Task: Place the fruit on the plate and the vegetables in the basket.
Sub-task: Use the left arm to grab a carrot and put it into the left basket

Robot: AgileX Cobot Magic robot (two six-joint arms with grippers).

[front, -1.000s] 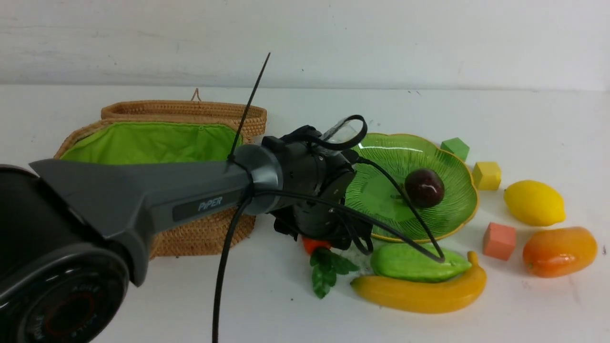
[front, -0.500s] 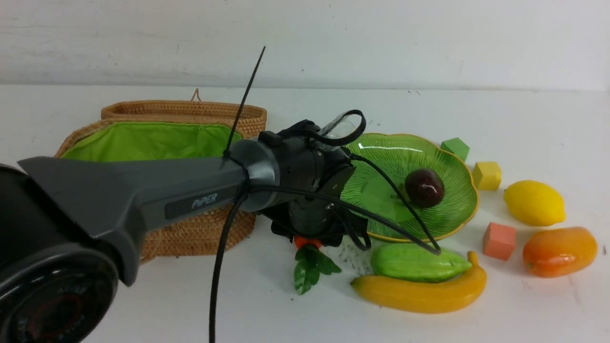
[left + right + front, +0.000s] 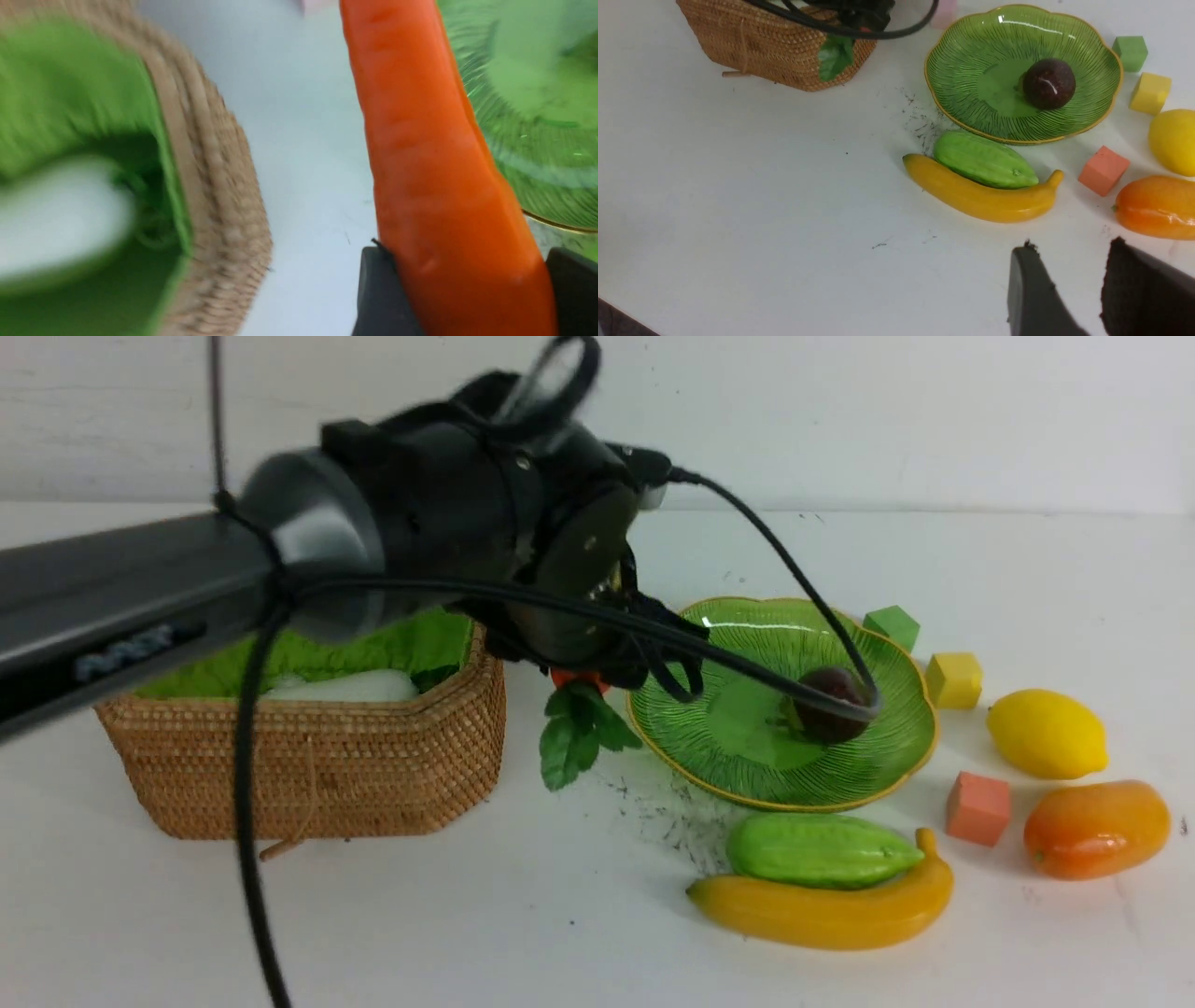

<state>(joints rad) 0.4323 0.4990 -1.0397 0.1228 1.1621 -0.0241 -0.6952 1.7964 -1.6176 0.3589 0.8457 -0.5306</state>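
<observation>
My left gripper [image 3: 467, 254] is shut on the orange carrot [image 3: 420, 154] and holds it in the air between the wicker basket [image 3: 317, 765] and the green plate [image 3: 738, 733]. The carrot's green leaves [image 3: 579, 733] hang below the wrist. A white radish [image 3: 345, 687] lies in the basket. On the plate rests the maroon ball [image 3: 1049, 83]. In front of the plate the green gourd [image 3: 822, 849] lies against the banana [image 3: 822, 915]. The lemon [image 3: 1046, 733] and mango [image 3: 1094, 828] sit at the right. My right gripper [image 3: 1071, 245] is open and empty above the table near the mango.
Three foam cubes lie right of the plate: green [image 3: 892, 625], yellow [image 3: 952, 679] and orange-pink [image 3: 977, 807]. The left arm's black cable [image 3: 247, 821] loops down in front of the basket and across the plate. A pale wall [image 3: 934, 420] closes the back.
My left arm has lifted from table level in front of the plate, carrying the carrot up and to the left. The basket front and the radish inside now show.
</observation>
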